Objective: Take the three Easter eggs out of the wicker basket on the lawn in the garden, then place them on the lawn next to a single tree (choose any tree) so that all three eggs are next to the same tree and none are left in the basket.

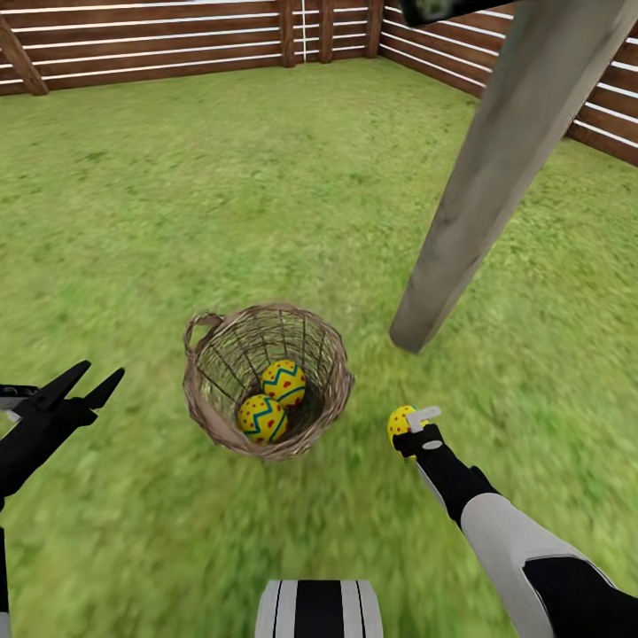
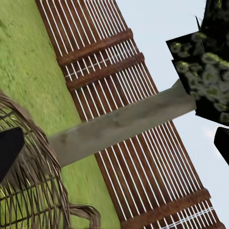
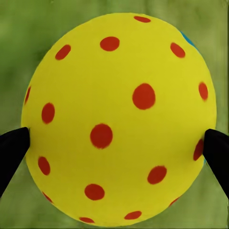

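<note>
The wicker basket [image 1: 266, 381] stands on the lawn [image 1: 221, 195] in the head view, with two Easter eggs [image 1: 283, 383] [image 1: 262, 418] inside. Its woven side [image 2: 28, 186] also shows in the left wrist view. My right gripper [image 1: 403, 430] is shut on a third Easter egg [image 1: 399, 423], held above the grass to the right of the basket and short of the tree's base. That egg [image 3: 119, 119] sits between the two dark fingertips [image 3: 12, 150]. The leaning grey-brown tree trunk [image 1: 496, 168] meets the grass at the right. My left gripper [image 1: 84, 383] stands open, left of the basket.
A brown slatted fence [image 1: 177, 40] encloses the garden at the back and right. The trunk [image 2: 119, 124] appears against the fence and dark blotched foliage [image 2: 205, 67] against the sky in the left wrist view. Open grass stretches behind and to the left of the basket.
</note>
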